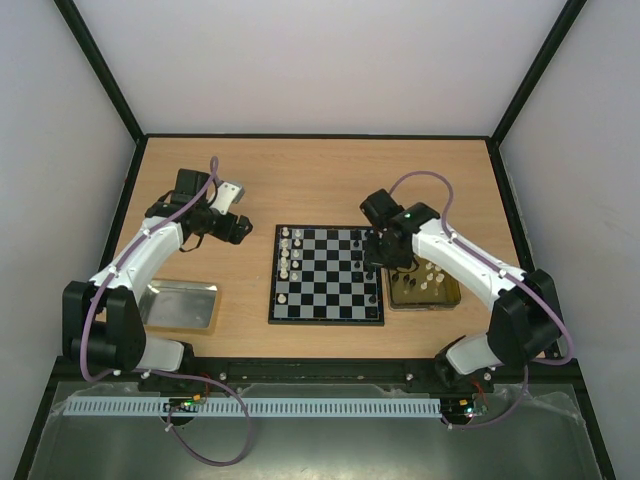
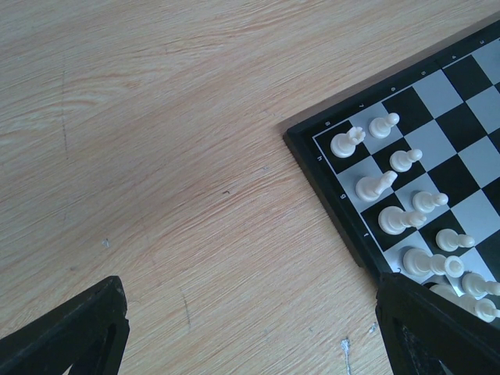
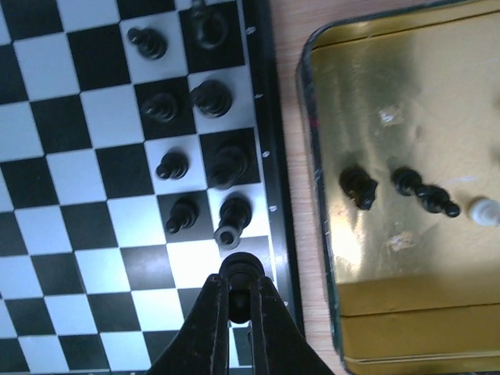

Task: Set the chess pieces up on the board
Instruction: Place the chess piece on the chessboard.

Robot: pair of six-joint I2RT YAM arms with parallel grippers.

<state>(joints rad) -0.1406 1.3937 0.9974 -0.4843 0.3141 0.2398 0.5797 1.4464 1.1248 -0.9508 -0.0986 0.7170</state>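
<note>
**Right claw pinches a black piece at the board's edge**

The board (image 1: 327, 290) lies flat at mid-table between the arms. It has glossy black and pale checks inside a dark border. The table (image 2: 156, 156) is light wood with a fine grain.

The white pieces (image 2: 391, 176) are smooth and ivory-coloured with rounded heads. They stand in two files along the board's left side. The black pieces (image 3: 211, 98), shiny and knobbed, stand in two files along its right side.

The right claw (image 3: 241, 283) has slim dark fingers drawn almost together. They pinch a black piece (image 3: 240, 268) by its round head. It sits over the edge file beside the border, next to the last standing black piece.

The gold tray (image 3: 328, 117) is a rectangle of mirror-bright metal with rounded corners. It lies just right of the board, with a strip of wood between them. In it the wrist view shows a few loose black pieces (image 3: 359, 187) and one white piece (image 3: 484, 211) at the frame's edge. Whether they stand or lie I cannot tell. The top view shows several pale figures in it.

The silver tray (image 1: 180, 305), flat and dully reflective, lies by the left arm's base, well left of the board.

The left claw (image 2: 250, 281) is spread wide with nothing between its blocky black fingers. It is above bare wood, just off the board's white corner.
</note>
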